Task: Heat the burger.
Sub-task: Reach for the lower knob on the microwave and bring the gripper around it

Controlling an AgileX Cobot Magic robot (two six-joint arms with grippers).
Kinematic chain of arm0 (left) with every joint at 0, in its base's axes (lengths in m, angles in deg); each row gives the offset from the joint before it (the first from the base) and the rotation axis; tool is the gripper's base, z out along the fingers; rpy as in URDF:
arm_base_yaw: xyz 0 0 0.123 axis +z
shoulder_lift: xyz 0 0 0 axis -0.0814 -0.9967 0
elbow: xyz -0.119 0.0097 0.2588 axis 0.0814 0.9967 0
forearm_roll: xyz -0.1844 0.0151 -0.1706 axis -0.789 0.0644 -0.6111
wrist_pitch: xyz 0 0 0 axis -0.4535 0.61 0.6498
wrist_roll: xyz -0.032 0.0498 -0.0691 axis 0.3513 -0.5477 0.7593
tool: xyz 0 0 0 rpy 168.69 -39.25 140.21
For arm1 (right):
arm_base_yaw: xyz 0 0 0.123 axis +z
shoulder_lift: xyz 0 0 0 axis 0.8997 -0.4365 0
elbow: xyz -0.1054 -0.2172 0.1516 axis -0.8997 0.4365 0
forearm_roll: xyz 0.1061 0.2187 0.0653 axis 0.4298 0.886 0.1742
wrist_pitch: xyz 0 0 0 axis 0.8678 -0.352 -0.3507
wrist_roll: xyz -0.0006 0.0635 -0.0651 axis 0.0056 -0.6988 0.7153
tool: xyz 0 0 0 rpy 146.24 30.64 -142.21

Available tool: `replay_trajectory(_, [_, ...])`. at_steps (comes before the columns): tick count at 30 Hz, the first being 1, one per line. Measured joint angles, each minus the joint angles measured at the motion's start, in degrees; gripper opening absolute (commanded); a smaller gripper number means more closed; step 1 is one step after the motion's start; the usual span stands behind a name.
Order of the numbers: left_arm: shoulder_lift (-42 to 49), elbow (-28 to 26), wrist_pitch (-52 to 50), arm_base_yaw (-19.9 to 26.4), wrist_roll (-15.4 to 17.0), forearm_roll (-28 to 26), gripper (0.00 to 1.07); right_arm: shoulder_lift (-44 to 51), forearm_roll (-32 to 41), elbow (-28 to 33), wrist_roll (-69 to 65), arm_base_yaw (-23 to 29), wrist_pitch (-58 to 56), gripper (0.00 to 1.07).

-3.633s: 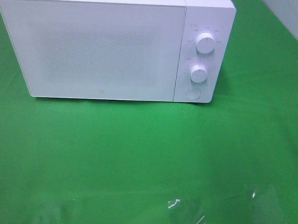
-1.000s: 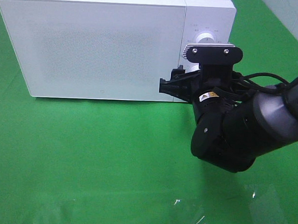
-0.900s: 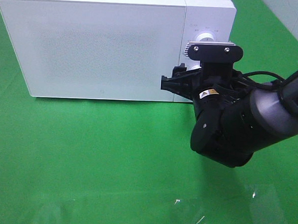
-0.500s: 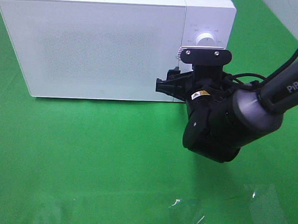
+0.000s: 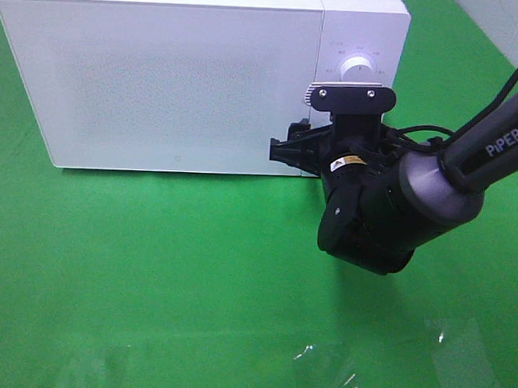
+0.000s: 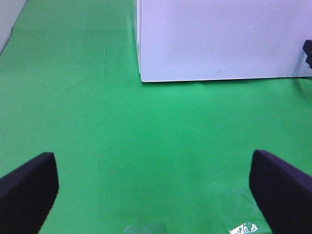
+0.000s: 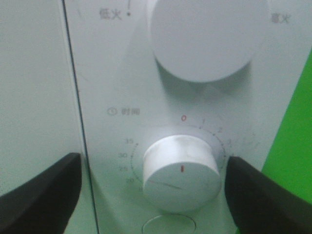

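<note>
I am watching the right gripper through its wrist camera. It is hanging right in front of the microwave's control panel with its jaws spread wide and holding nothing. The lower dial is sitting between the two dark fingers. There is a clear gap to the finger on the door side. I cannot tell whether the other finger is touching the dial. The dial's red mark is lining up below the red 0 printed above it. The upper dial is filling the top of that frame, and a round button is showing at the bottom edge.

In the high view the microwave is occupying the upper left and centre, and its door is sitting shut. The right arm is reaching in from the right edge and covering the lower part of the panel, so only the upper dial is showing above the wrist.

The left gripper is hovering low over the green cloth, well apart from the microwave. Its fingers are standing at the two bottom corners of its wrist frame, fully apart and empty. Some clear film is glinting on the cloth near the bottom of the high view.

I cannot tell where the burger is, as no camera is showing it.
</note>
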Motion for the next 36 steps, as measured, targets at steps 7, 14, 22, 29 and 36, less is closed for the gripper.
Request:
replay_trajectory(7, [0.0, 0.0, 0.0, 0.0, 0.0, 0.0, 1.0, 0.0, -0.29, 0.0, 0.0, -0.11, -0.69, 0.76])
replay_trajectory(14, [0.0, 0.0, 0.0, 0.0, 0.0, 0.0, 1.0, 0.63, -0.74, 0.69, 0.34, -0.23, -0.4, 0.76])
replay_trajectory(22, [0.0, 0.0, 0.0, 0.0, 0.0, 0.0, 1.0, 1.55, -0.69, 1.49, 0.34, -0.57, 0.63, 0.76])
replay_trajectory(29, [0.0, 0.0, 0.0, 0.0, 0.0, 0.0, 1.0, 1.55, -0.8, 1.49, 0.34, -0.57, 0.63, 0.75])
replay_trajectory(36, [0.0, 0.0, 0.0, 0.0, 0.0, 0.0, 1.0, 1.55, -0.86, 1.49, 0.29, -0.69, 0.63, 0.3])
